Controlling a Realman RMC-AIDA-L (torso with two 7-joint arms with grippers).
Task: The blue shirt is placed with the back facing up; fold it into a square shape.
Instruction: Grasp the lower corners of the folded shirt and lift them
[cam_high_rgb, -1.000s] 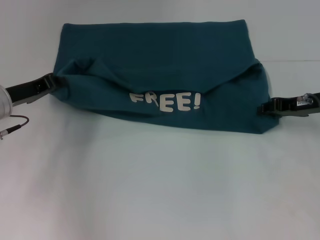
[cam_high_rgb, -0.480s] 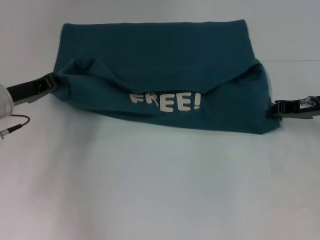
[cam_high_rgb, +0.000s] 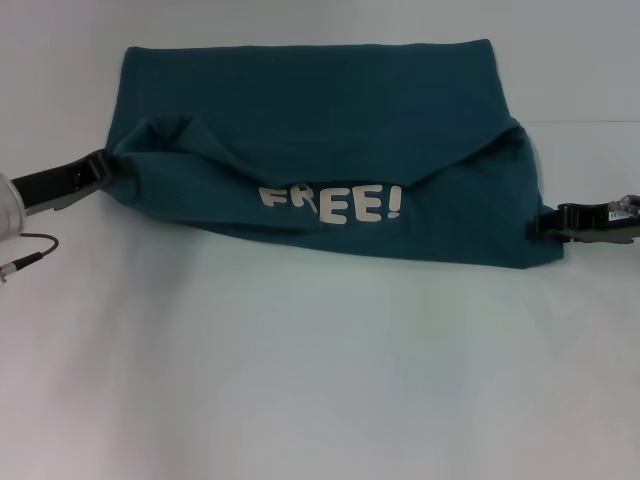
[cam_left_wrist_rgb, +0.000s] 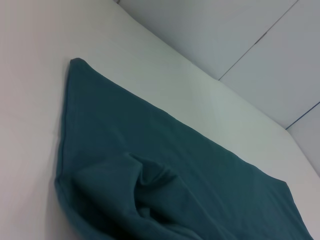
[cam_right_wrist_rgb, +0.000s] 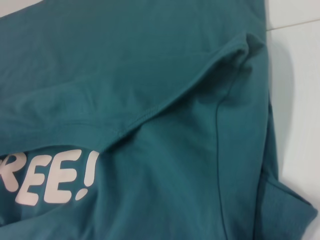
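The blue shirt (cam_high_rgb: 320, 150) is lying across the far half of the white worktop (cam_high_rgb: 320, 380), partly folded over itself, and the white "FREE!" lettering (cam_high_rgb: 330, 205) is showing on the near layer, which is sagging in a long curve between the two sides. On the left, the left claw (cam_high_rgb: 108, 165) is pinching the shirt's left edge, fabric bunching into a pucker right at its tip. On the right, the right claw (cam_high_rgb: 540, 225) is partly open at the shirt's lower right edge, the cloth reaching out toward it. The left wrist view is showing the back layer lying flat with a rumpled fold nearest the camera; the right wrist view is showing a hemmed edge overlapping the lettering.
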